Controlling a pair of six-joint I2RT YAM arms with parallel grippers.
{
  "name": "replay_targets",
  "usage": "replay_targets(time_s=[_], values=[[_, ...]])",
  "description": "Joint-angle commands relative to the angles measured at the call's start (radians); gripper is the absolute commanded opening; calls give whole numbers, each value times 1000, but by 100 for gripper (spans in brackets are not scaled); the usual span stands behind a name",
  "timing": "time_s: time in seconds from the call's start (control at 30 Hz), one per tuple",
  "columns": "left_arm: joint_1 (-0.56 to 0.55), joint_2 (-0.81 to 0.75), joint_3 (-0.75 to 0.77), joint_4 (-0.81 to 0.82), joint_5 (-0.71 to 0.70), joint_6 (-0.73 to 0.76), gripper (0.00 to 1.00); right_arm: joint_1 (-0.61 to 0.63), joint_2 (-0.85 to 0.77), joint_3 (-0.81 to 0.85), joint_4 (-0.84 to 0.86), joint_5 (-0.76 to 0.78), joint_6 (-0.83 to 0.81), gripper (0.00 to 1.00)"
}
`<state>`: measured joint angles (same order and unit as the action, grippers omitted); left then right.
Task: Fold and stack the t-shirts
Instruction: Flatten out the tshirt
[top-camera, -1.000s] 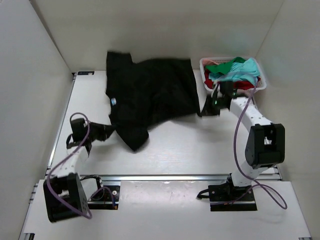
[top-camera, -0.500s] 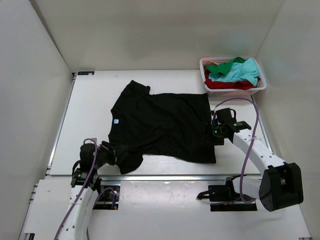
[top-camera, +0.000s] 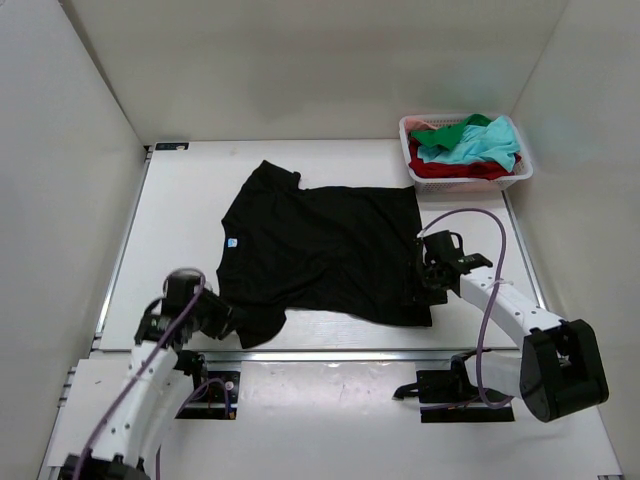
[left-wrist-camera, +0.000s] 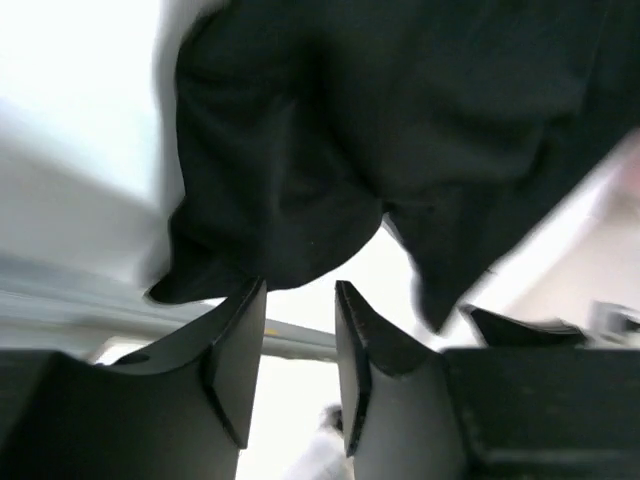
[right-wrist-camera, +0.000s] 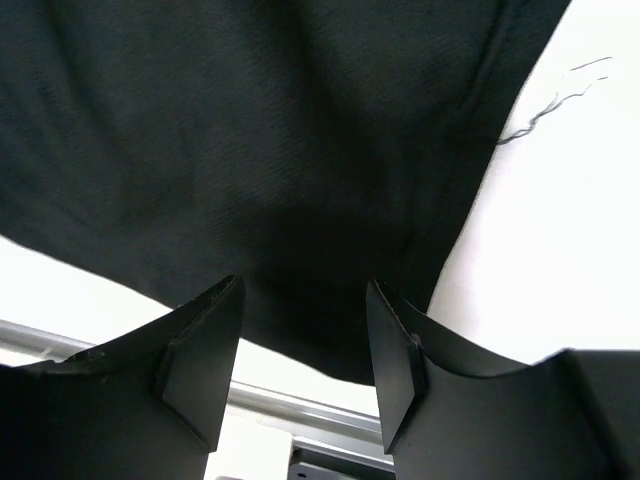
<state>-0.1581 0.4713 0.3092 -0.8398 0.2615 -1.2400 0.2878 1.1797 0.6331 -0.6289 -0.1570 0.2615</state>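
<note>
Flat shirt (top-camera: 320, 250): left gripper (top-camera: 230, 321) at 7 o'clock sleeve, right gripper (top-camera: 420, 288) at 4 o'clock hem, jaws spread, seemingly empty. Flatten bunched sleeve before folding.

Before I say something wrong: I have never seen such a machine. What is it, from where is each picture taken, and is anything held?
These are two robot arms, bolted at the near edge of a table. The wide picture comes from a camera above and behind them. The other two come from a small camera on each wrist, so each shows its own two fingers. A black t-shirt lies spread on the table. In the far right corner a pink-white basket holds more: a teal shirt, a red shirt, a green shirt. The left gripper is at the black t-shirt's near left part, the right gripper at its near right corner. Both stand with jaws apart and hold nothing.
</note>
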Motion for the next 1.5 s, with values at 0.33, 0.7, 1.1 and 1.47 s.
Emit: replay_targets(time_s=[0.33,0.7,1.1,1.47], values=[[-58,286,306,-252,-360,453,50,11,70,79,-29,151,-2,49],[-144,366,252,-176,-263,468,52,-65,115,128,-55,220,33,49],[-216,496,180,43,-260,419,53,-105,143,134,-42,206,32,49],[-250,615,176,111,-292,451,0,-73,106,86,-147,292,111,53]])
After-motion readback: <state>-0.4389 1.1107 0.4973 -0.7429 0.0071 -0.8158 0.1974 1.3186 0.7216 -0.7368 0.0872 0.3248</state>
